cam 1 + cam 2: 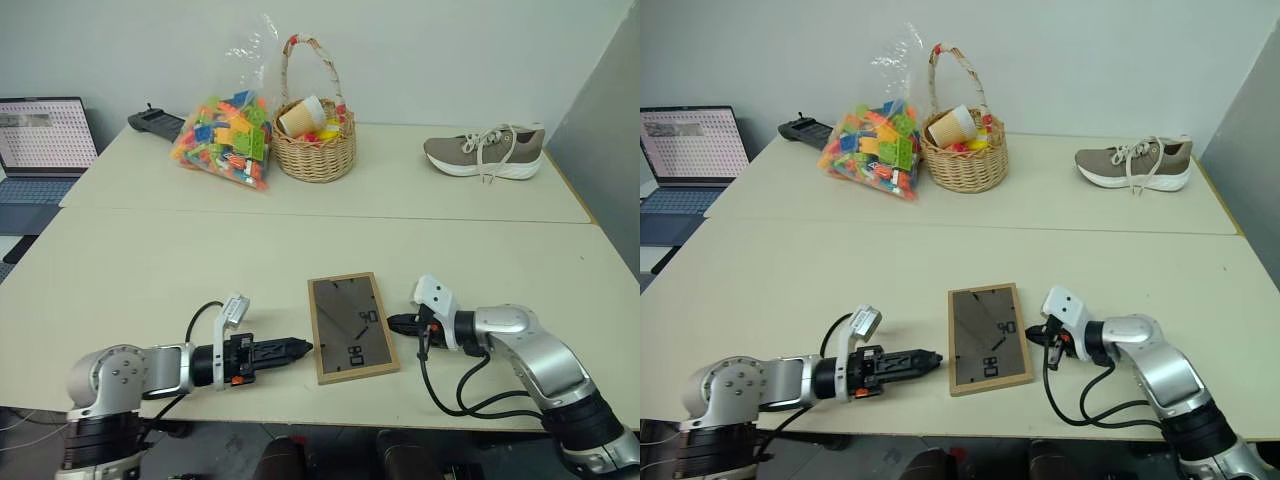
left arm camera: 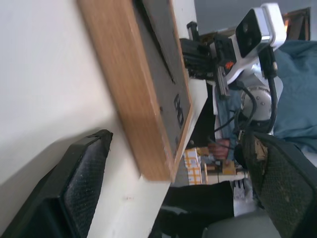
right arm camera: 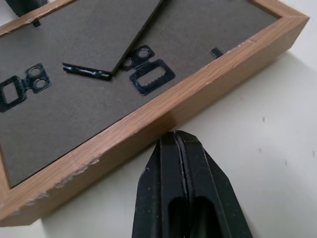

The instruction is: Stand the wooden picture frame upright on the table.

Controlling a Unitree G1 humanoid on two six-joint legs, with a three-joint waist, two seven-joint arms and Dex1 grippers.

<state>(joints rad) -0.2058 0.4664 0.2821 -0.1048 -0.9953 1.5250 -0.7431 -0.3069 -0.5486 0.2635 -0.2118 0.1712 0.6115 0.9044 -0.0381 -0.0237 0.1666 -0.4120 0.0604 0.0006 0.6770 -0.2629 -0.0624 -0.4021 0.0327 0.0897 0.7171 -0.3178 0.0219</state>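
**Me:** Fingers first. My left gripper [image 1: 300,347] has its two black pads spread wide with nothing between them; in the left wrist view one pad [image 2: 81,186] sits on each side of the near corner of the wooden picture frame [image 1: 351,326], apart from the wood. My right gripper [image 3: 179,144] is pressed fully together, grasping nothing, its tip just beside the frame's opposite long edge.

**Partner:** And where is the frame itself?

**Me:** Lying flat, back panel up, near the front edge of the table [image 1: 150,270], between my two hands. The folding stand [image 3: 106,37] rests against the dark backing, close to a sawtooth hanger [image 3: 151,79].

**Partner:** How do you expect it to handle?

**Me:** Light and stiff, I'd judge: thin wood moulding, a board back, and probably glass on the hidden face, so I wouldn't let it drop or slap over. The wood looks smooth, and the tabletop pale and slick, so it may slide when pushed rather than tip.

**Partner:** Where would you grip?

**Me:** Across the thickness of a long wooden edge, near its middle, pads on the moulding rather than on the backing or the small metal clips. The shut hand could brace the far edge while the other lifts. The stand would need swinging out before it can prop anything.

**Partner:** Any writing?

**Me:** None I can read on the frame. A laptop [image 1: 40,135] at the far left shows a screen too small to make out.
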